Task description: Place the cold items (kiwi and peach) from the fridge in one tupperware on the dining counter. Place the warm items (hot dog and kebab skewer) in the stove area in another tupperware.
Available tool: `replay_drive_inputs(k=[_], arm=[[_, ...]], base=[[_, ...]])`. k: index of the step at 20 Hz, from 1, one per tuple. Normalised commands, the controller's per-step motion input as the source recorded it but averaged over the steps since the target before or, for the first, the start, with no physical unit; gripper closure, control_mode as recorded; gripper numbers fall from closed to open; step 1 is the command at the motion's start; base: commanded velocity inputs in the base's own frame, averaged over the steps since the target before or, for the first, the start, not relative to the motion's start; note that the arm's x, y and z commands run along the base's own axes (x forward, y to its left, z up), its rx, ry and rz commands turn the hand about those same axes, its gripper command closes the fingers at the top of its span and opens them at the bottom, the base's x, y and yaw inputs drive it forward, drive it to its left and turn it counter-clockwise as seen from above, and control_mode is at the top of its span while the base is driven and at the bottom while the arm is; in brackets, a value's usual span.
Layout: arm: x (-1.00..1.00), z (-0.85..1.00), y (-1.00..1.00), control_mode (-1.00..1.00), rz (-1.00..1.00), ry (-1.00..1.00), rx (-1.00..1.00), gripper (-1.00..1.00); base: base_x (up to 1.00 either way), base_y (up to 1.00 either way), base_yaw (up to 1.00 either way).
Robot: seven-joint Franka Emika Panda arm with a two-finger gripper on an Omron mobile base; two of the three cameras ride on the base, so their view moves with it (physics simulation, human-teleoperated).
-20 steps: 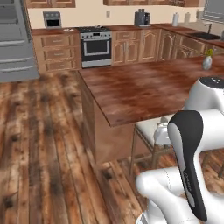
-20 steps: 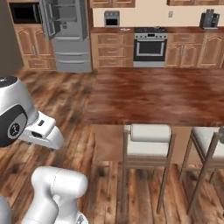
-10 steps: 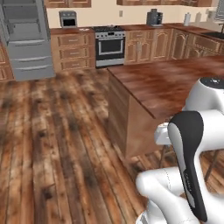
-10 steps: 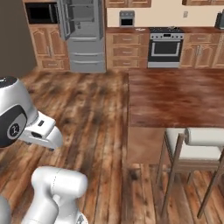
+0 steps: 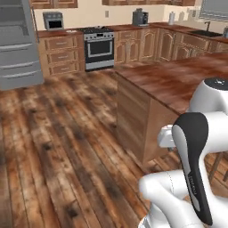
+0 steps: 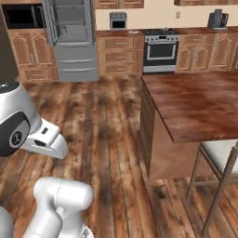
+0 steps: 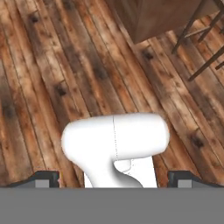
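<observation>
In the hand view my gripper point(image 7: 113, 178) points down at the plank floor, open, with its two dark fingertips point(image 7: 47, 178) far apart and nothing between them. The grey fridge point(image 6: 69, 42) stands at the back wall, its upper part showing grey shelves; it is also at the far left in the left base view point(image 5: 18, 49). The stove area point(image 5: 99, 46) point(image 6: 160, 49) lies further right along that wall. The dining counter point(image 5: 178, 78) point(image 6: 195, 100) reaches in from the right. The kiwi, peach, hot dog, kebab skewer and tupperware are out of view.
A cushioned stool point(image 6: 222, 155) stands at the counter's near side; its legs point(image 7: 197, 26) show in the hand view. Wood cabinets point(image 6: 118, 56) line the back wall, with a small oven point(image 5: 53, 20) and a coffee machine point(image 5: 140, 17) on top. Open plank floor point(image 5: 58, 133) stretches toward the fridge.
The whole picture has shifted: the base has moved, so the dining counter now sits further right and the fridge and stove look closer. The gripper stays open.
</observation>
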Motion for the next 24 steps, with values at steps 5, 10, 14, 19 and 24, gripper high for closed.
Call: replay_drive_inputs(k=[5,10,14,19,24], arm=[[0.0,0.0,0.0,1.0,0.0,0.0,0.0,-1.0],[0.0,0.0,0.0,1.0,0.0,0.0,0.0,-1.0],[0.0,0.0,0.0,1.0,0.0,0.0,0.0,-1.0],[0.0,0.0,0.0,1.0,0.0,0.0,0.0,-1.0],[0.0,0.0,0.0,1.0,0.0,0.0,0.0,-1.0]], base=[[0.45,1.0,-0.41],[0.67,1.0,-0.31],[1.0,1.0,-0.08],[1.0,0.85,0.01],[1.0,0.45,0.05]])
